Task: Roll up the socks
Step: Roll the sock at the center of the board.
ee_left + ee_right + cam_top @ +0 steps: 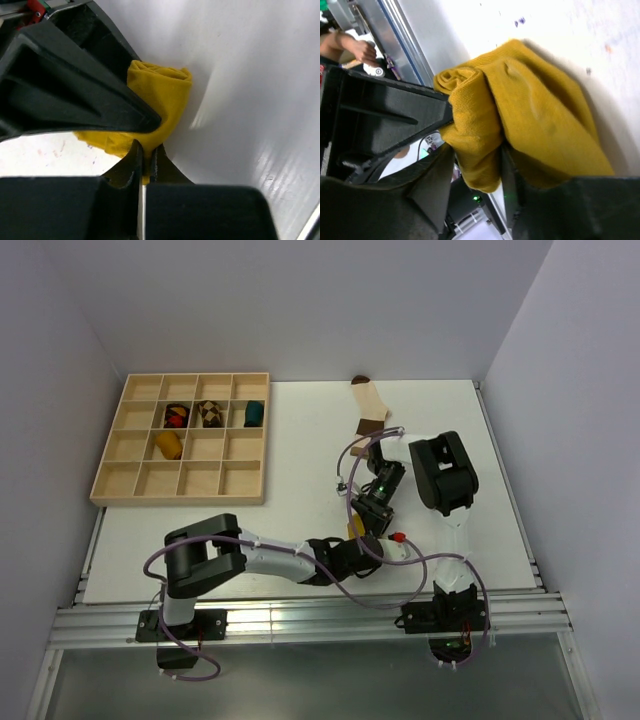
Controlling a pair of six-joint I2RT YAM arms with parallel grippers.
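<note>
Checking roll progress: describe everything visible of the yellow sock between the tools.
The sock is mustard-yellow knit, one end wound into a tight roll, the rest loose and creased. It lies on the white table. The left tool is shut on a fold; the right tool straddles the roll.

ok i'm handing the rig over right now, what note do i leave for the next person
Left fingers: shut, pinching an edge of the yellow sock.
Right fingers: apart around that sock's rolled end; unclear whether they grip.
Yellow sock: on the table between the arms, rolled at one end only.
Mustard roll: in a tray compartment, apparently done.
Cream sock: flat at the far edge, untouched.
Left: finish the yellow roll, then roll the cream sock.
</note>
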